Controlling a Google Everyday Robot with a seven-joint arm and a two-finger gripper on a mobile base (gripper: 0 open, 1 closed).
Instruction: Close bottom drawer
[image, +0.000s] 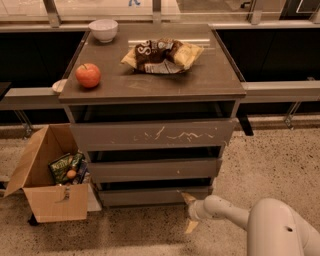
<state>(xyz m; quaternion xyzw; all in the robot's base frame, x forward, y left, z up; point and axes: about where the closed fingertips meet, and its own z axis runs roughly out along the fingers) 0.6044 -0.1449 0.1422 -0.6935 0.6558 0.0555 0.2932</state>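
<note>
2 jaws apart, the gripper is hovering by the bottom drawer front's right end (seemingly ajar), probably needing an inward push.

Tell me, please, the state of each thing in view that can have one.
Bottom drawer: looks slightly out.
Gripper: open, low by that drawer's right end.
Middle drawer: slightly out.
Top drawer: out furthest.
Box: flaps open, packets inside.
Chip bag: lying crumpled.
Bowl: upright.
Apple: whole.
</note>
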